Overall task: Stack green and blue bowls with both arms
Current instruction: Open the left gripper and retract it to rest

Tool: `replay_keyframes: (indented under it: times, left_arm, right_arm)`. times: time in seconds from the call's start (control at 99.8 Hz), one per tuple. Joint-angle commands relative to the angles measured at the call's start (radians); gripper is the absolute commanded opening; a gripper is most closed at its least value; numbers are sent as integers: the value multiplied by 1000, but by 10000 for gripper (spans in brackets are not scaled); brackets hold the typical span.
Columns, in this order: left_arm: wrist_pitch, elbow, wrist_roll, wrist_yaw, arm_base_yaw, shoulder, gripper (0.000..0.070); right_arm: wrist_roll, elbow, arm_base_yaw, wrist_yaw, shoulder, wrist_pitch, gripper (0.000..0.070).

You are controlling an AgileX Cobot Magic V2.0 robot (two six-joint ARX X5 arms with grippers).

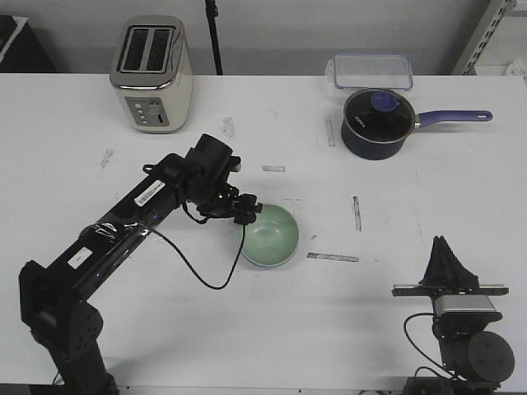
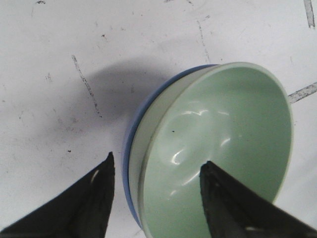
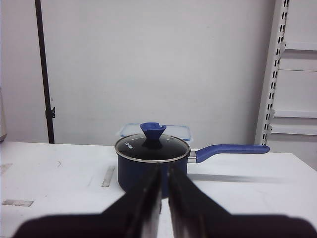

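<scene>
The pale green bowl (image 1: 270, 234) sits nested inside the blue bowl (image 1: 269, 265) in the middle of the table; of the blue one only a thin rim shows. In the left wrist view the green bowl (image 2: 223, 134) takes up the right and lower right of the frame and the blue bowl (image 2: 130, 163) edges it. My left gripper (image 1: 247, 212) (image 2: 157, 161) is open and straddles the stacked rims, one finger outside over the table, the other over the green hollow. A gap shows between the outer finger and the rim. My right gripper (image 1: 443, 243) (image 3: 164, 166) is shut and empty, at the near right, far from the bowls.
A cream toaster (image 1: 152, 74) stands at the back left. A navy saucepan (image 1: 377, 123) (image 3: 152, 158) with a glass lid and long handle sits at the back right, a clear lidded container (image 1: 372, 72) behind it. Tape strips mark the table.
</scene>
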Motion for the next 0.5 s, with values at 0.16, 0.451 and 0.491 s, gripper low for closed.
replay_keyframes:
  times: [0.16, 0.451, 0.491]
  left_arm:
    - [52, -11, 13, 2, 14, -56, 326]
    - [330, -245, 45, 2, 60, -264, 252]
    - [394, -295, 50, 1, 73, -303, 210]
  right_arm:
    - [11, 6, 0, 0, -1, 11, 15]
    - [11, 6, 0, 0, -1, 11, 15]
    - [11, 6, 0, 0, -1, 11, 15]
